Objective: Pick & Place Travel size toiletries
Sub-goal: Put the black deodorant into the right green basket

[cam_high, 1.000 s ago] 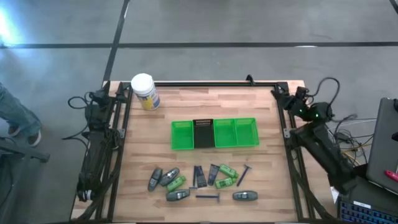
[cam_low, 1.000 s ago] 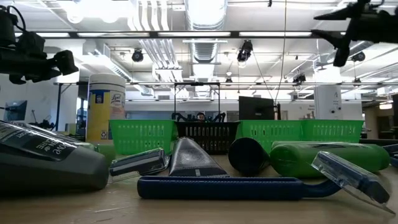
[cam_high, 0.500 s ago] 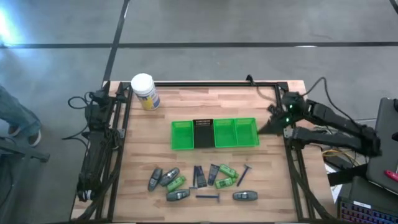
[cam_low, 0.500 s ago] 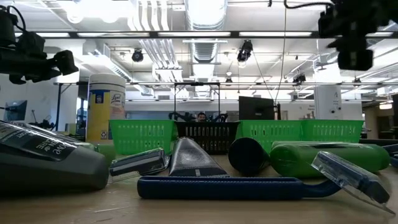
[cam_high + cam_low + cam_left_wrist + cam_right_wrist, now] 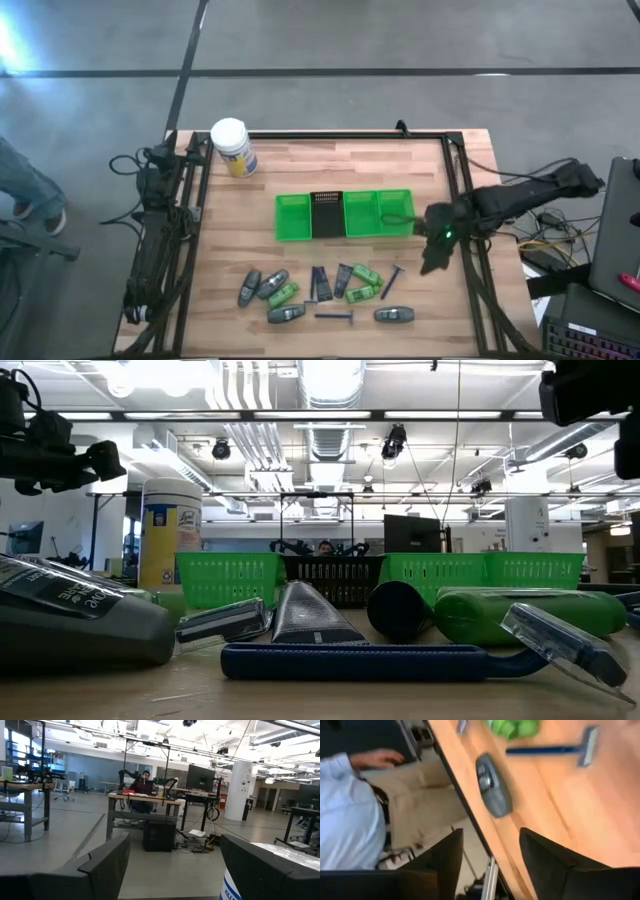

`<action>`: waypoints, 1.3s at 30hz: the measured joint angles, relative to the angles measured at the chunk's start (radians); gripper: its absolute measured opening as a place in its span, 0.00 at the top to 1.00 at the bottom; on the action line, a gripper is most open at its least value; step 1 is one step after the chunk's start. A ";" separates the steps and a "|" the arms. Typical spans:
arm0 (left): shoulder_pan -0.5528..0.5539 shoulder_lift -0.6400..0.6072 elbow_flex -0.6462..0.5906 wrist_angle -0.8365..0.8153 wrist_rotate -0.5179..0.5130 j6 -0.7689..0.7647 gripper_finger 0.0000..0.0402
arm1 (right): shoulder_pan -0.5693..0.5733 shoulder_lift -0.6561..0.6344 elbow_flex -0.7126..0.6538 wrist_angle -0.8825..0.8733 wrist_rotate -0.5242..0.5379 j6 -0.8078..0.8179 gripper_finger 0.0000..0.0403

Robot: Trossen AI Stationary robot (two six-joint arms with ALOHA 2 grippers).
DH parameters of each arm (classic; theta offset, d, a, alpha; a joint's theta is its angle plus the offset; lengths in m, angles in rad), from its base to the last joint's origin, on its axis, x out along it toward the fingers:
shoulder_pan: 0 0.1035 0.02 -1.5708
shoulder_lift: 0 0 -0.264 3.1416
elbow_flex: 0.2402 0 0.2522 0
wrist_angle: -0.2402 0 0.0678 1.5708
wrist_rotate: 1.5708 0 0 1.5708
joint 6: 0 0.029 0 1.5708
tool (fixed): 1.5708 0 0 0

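The toiletries lie in a cluster on the near part of the table: grey tubes (image 5: 272, 283) (image 5: 394, 315), green mini bottles (image 5: 365, 275), dark packets (image 5: 320, 283) and thin razors (image 5: 335, 316) (image 5: 392, 282). My right gripper (image 5: 434, 258) hangs open over the table's right side, just right of the cluster and above it. In its wrist view the right gripper (image 5: 490, 865) looks down on a grey tube (image 5: 492, 790) and a blue-handled razor (image 5: 555, 750). My left gripper (image 5: 172, 880) is open and parked at the table's left edge (image 5: 150, 250).
A green four-compartment tray (image 5: 395, 228) sits mid-table, one compartment holding something dark (image 5: 328, 214). A white jar with a yellow label (image 5: 232, 147) stands at the far left corner. A seated person (image 5: 355, 820) shows beyond the near table edge. Bare wood lies between tray and cluster.
My right arm has unfolded from the table's far right corner and swung toward the near edge, past the tray's right end, to the right of the toiletries. Its gripper now points down at the table. Nothing on the table has moved.
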 joint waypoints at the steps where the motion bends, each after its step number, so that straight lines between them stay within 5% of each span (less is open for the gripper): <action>1: 0.000 0.000 0.000 0.000 0.000 0.000 0.22 | 0.029 0.034 0.009 0.021 0.000 -0.003 0.48; 9: 0.000 0.000 0.000 0.000 0.000 0.000 0.22 | 0.261 0.346 0.109 0.074 0.001 -0.102 0.27; 17: 0.000 0.000 0.000 0.000 0.000 0.000 0.22 | 0.430 0.622 0.323 -0.046 0.124 -0.276 0.16; 25: 0.000 0.000 0.000 0.000 0.000 0.000 0.22 | 0.472 0.825 0.597 -0.297 0.469 -0.337 0.08; 39: 0.000 0.000 0.000 0.000 0.000 0.000 0.22 | 0.472 0.968 0.702 -0.287 0.436 -0.234 0.09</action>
